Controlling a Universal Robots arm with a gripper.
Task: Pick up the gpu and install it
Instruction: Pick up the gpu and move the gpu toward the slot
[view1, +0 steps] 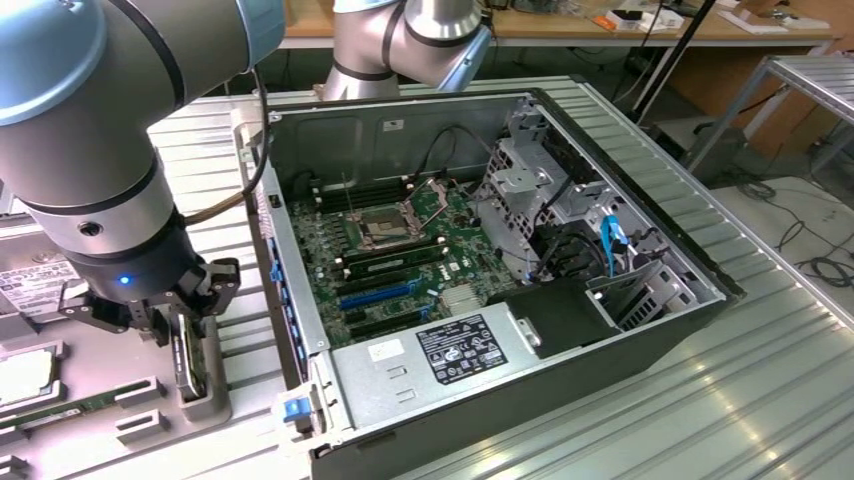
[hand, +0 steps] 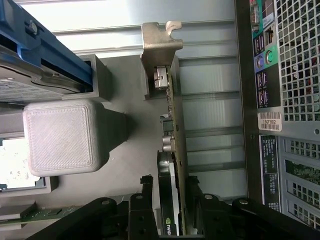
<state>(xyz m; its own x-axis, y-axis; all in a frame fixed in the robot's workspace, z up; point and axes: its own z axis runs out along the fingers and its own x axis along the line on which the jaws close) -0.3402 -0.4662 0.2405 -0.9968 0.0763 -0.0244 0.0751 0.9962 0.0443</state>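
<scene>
"Gpu check: where is it sitting?"

"You are seeing the gripper hanging right over it, straddling the card. Whether it is clamping the card, I cannot tell. The card is standing on edge in a grey holder, with its silver bracket at the end away from the gripper."

"And around it?"

"You are looking at the open computer case lying just beside the holder, toward the exterior view's right, its motherboard showing. A green memory stick is lying on the holder's other side."
</scene>
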